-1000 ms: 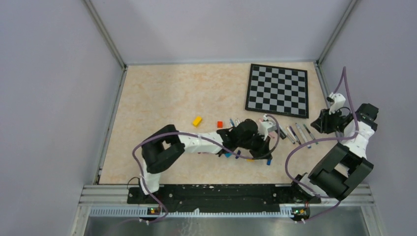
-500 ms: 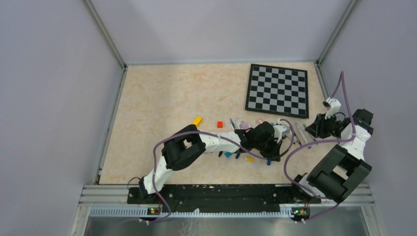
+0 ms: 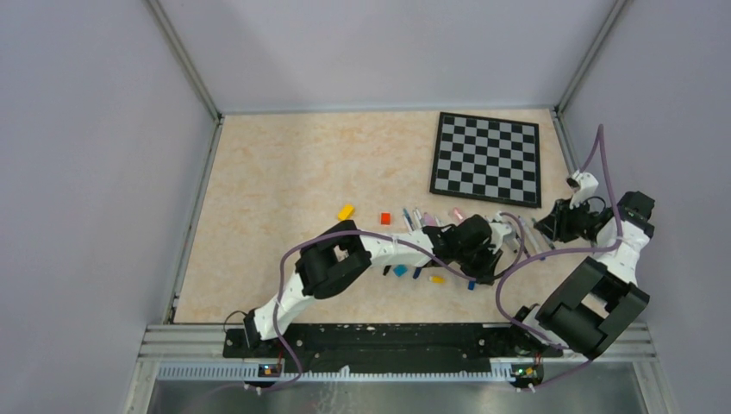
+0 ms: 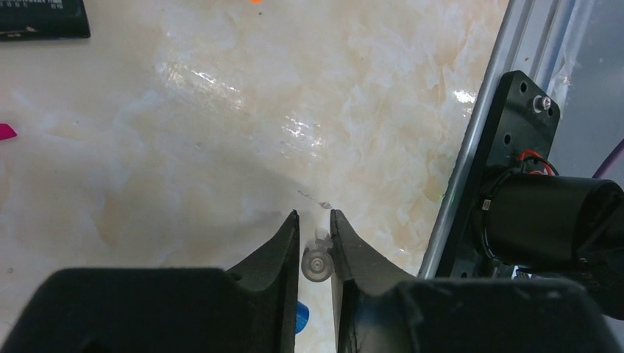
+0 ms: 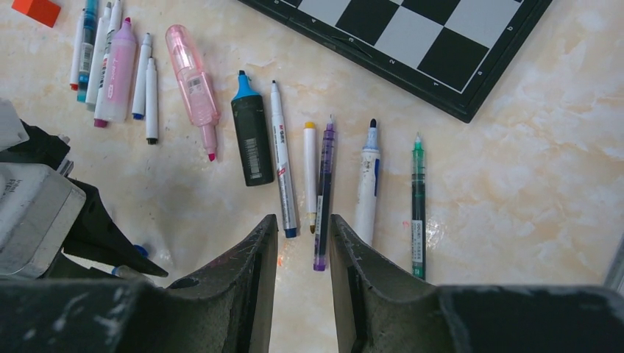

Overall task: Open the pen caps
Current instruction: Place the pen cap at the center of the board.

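Clear cap (image 4: 318,262) sits pinched in the left jaws; best let go low, away from the pens (image 5: 282,158) by the chessboard (image 5: 412,33). Right jaws hang slightly open, empty.

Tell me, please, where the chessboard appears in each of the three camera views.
Top external: the chessboard lies at the far right of the table.
Left wrist: the chessboard is not in view.
Right wrist: one corner runs across the top right.
Shared landmark: the beige marbled table.
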Controlling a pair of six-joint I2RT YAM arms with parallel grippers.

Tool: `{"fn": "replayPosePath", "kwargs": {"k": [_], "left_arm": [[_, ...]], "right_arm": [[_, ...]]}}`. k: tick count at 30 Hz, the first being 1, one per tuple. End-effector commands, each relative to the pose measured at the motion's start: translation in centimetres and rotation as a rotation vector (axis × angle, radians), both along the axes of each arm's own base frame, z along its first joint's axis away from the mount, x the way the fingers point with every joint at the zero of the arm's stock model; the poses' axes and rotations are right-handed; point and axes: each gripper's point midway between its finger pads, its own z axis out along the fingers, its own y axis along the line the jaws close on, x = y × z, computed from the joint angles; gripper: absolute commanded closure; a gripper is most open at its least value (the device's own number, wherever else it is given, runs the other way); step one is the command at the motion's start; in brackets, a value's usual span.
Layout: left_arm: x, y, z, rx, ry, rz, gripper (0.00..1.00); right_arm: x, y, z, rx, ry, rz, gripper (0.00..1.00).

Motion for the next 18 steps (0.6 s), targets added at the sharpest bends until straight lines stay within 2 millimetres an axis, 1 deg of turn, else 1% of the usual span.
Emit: {"fn": "replayPosePath", "kwargs": {"k": [1, 11, 18], "left_arm": [[0.4, -0.6, 0.8, -0.008, -0.037, -0.007, 0.74], [0.8, -0.8, 1.5, -0.009, -0.062, -0.005, 0.65], [1.1, -1.0, 2.6, -0.025, -0.080, -0.002, 0.60]], "right_arm": [[0.2, 0.5, 1.3, -0.013, -0.058, 0.022, 0.69], [0.2, 0.7, 1.9, -0.013, -0.069, 0.026, 0.69], [0.1, 0.8, 2.2, -0.015, -0.076, 0.030, 0.69]]}}
